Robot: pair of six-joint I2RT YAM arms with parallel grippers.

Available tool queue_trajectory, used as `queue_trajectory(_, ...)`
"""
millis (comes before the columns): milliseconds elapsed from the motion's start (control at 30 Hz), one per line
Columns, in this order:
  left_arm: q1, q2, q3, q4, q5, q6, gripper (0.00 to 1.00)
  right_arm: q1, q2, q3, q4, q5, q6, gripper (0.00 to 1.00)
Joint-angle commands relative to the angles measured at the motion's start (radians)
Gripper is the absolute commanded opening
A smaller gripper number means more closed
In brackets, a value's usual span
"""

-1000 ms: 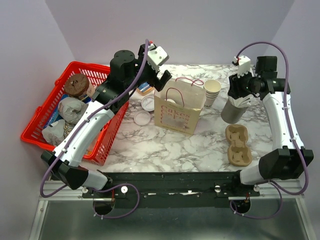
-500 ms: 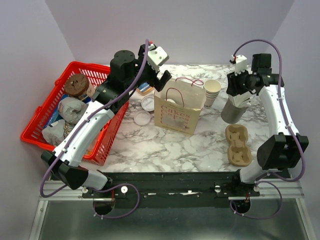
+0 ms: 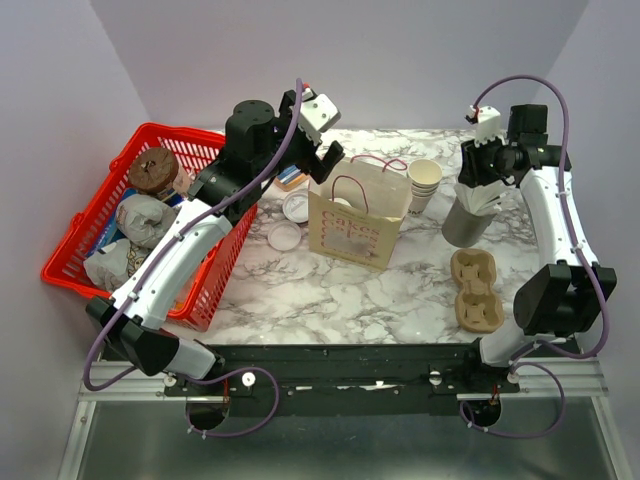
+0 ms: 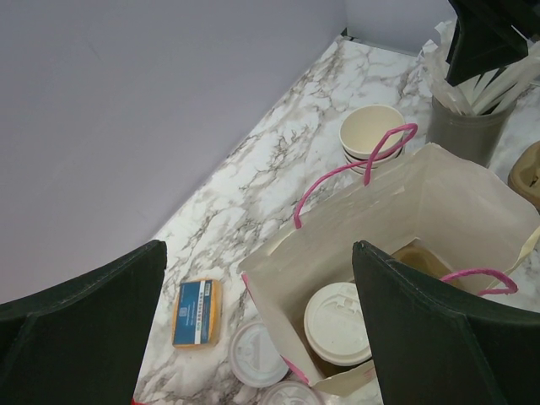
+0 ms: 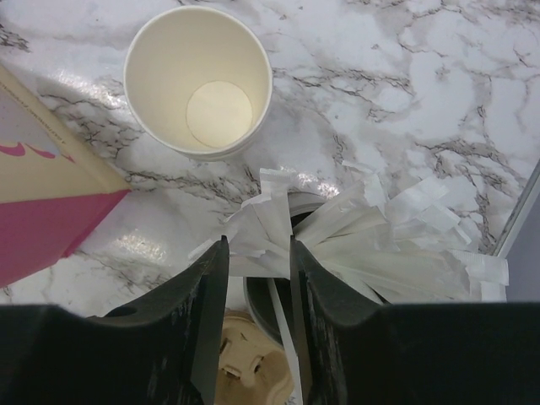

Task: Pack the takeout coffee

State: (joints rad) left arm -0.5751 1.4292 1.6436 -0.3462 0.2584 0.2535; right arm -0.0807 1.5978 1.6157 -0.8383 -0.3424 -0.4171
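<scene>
We see a white, grey-veined marble tabletop (image 3: 330, 290) boxed in by plain pale lilac walls (image 3: 350, 60); a black rail (image 3: 340, 370) lines its near edge; below it, a grey metal sheet (image 3: 330, 440); soft, even light.

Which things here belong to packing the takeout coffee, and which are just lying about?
Job: lidded coffee cup, already inside the paper bag; grey cup of white sticks, probably, as the right gripper is at it.
Lying about: red basket, stack of empty cups, two loose lids, cardboard cup carrier, small blue box.
</scene>
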Motion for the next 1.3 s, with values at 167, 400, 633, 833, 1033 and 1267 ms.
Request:
queue_trajectory(167,0.004,-0.001,0.021,-0.022,0.012,-0.01,0.98,-0.013,0.011,0.009,0.007,-0.01,0.012,0.35)
queue_trajectory(400,0.004,-0.003,0.019,-0.027,0.015,-0.008,0.98,-0.014,0.022,0.0,0.037,0.002,0.018,0.3)
queue_trajectory(633,0.006,-0.004,0.01,-0.03,0.015,-0.007,0.99,-0.016,0.039,0.026,0.048,-0.013,-0.003,0.13)
queue_trajectory(833,0.006,-0.003,0.012,-0.033,0.019,-0.005,0.98,-0.021,-0.019,0.026,0.05,-0.029,-0.012,0.0)
queue_trajectory(1033,0.006,-0.001,0.019,-0.036,0.021,-0.002,0.98,-0.021,-0.168,0.032,0.084,-0.05,0.015,0.0)
queue_trajectory(1267,0.006,0.013,0.028,-0.028,0.024,-0.003,0.99,-0.022,-0.286,0.137,0.054,-0.165,0.098,0.0)
